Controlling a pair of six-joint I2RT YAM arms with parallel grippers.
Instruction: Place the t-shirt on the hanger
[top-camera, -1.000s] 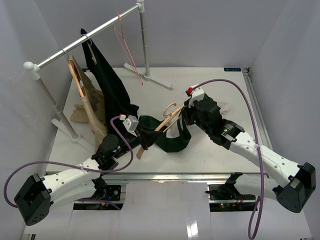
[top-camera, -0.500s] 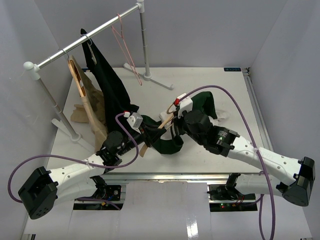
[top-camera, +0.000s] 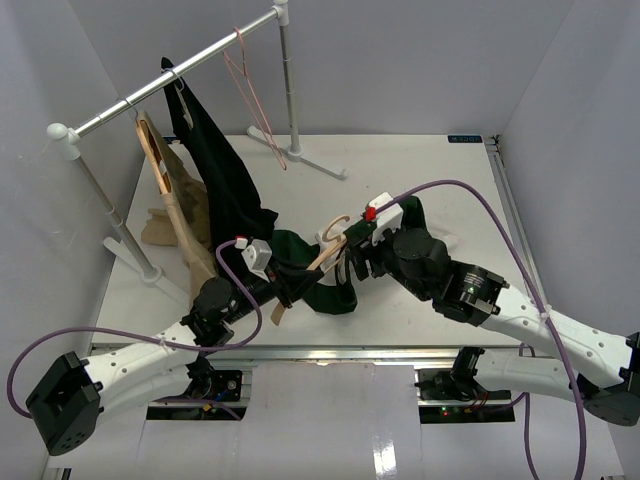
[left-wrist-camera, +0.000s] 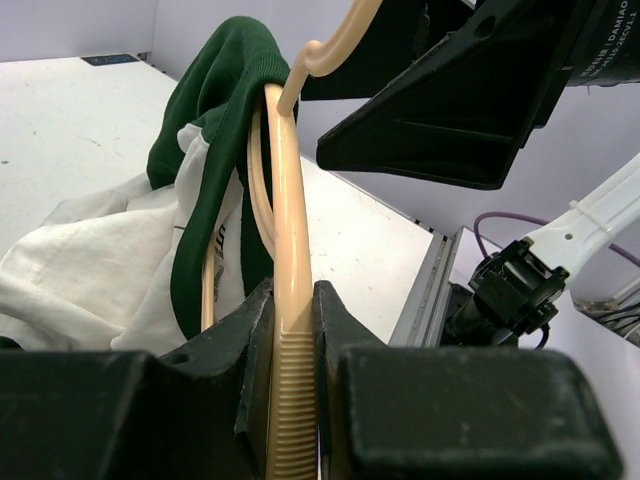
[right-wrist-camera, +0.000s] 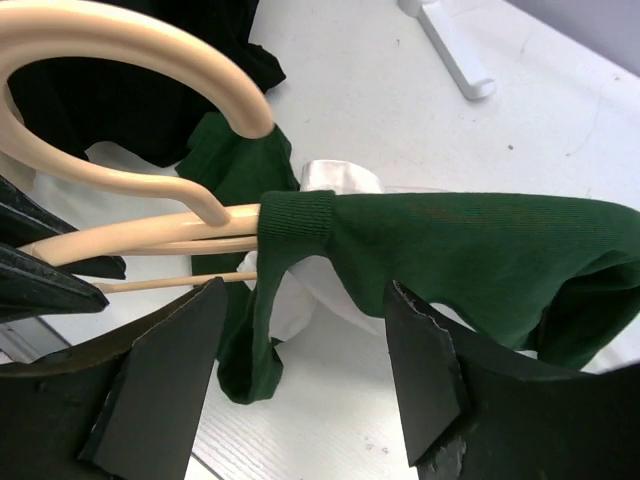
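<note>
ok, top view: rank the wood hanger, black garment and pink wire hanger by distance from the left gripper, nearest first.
1. Light natural-wood clothes hanger: clamped in the left gripper, mid-scene.
2. Black garment: hanging from the rail, behind and to the left.
3. Thin pink-red wire hanger: higher along the rail, at the back.

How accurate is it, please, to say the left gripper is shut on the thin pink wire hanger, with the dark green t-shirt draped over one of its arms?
Wrong hanger: the left wrist view shows the left gripper shut on the light natural-wood hanger, with the dark green t-shirt draped over one of its arms.
</note>
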